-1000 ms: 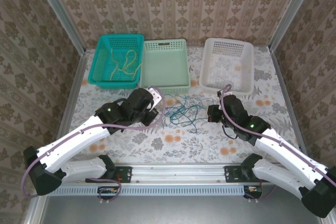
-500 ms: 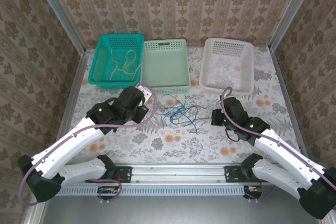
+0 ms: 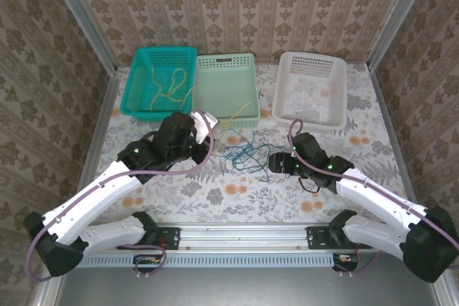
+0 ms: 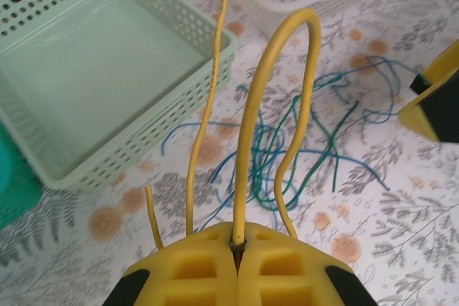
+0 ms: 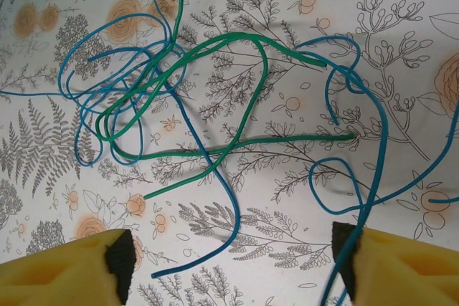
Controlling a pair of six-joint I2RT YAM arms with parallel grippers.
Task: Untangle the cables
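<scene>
Right gripper (image 5: pixel 233 266) has its fingers apart, low over the blue-green tangle (image 5: pixel 237 142) at table centre: thin loops crossing, ends splayed. Left gripper (image 4: pixel 238 249) is clamped on a yellow cable (image 4: pixel 246 134) arching toward 12 o'clock beside the mint basket (image 4: pixel 93 77). More yellow wire (image 3: pixel 169 84) lies in the teal basket (image 3: pixel 165 49) at 11 o'clock.

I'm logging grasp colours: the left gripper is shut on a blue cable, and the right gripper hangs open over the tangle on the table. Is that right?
Not quite. The left gripper is shut on a yellow cable, not a blue one; the left wrist view shows it. The rest stands: the right gripper hangs open over the tangle on the table.
</scene>
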